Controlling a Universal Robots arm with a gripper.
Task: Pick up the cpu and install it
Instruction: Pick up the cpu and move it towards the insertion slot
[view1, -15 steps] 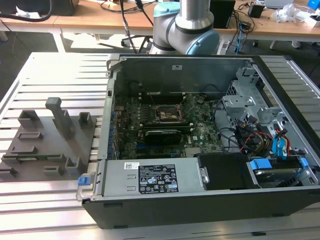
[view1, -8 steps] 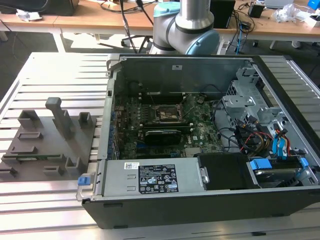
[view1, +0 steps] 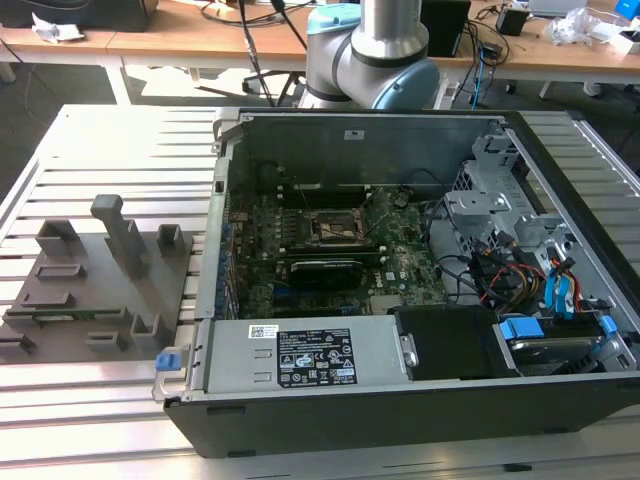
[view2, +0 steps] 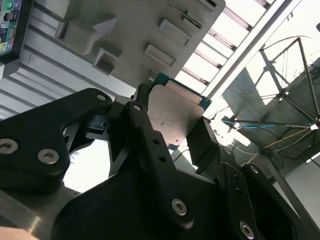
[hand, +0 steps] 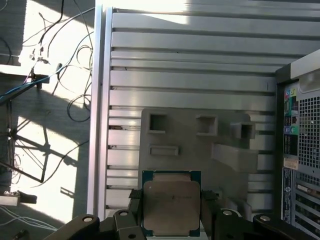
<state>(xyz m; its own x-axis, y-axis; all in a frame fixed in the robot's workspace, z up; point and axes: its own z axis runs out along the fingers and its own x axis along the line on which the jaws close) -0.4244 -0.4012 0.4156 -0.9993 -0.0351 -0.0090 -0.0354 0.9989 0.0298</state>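
Note:
The cpu, a small square chip with a pale metallic top and a teal edge, sits between the black fingers of my gripper, which is shut on two opposite sides of it. In the second wrist view the cpu shows from its other side, clamped in the gripper. Chip and gripper hang well above the grey fixture block on the slatted table. In the exterior view the black socket frame lies on the motherboard inside the open computer case.
The grey fixture with its posts and pockets lies on the slatted aluminium table at the exterior view's left of the case. The arm's base stands behind the case. Drive bays and cables fill the case's right side.

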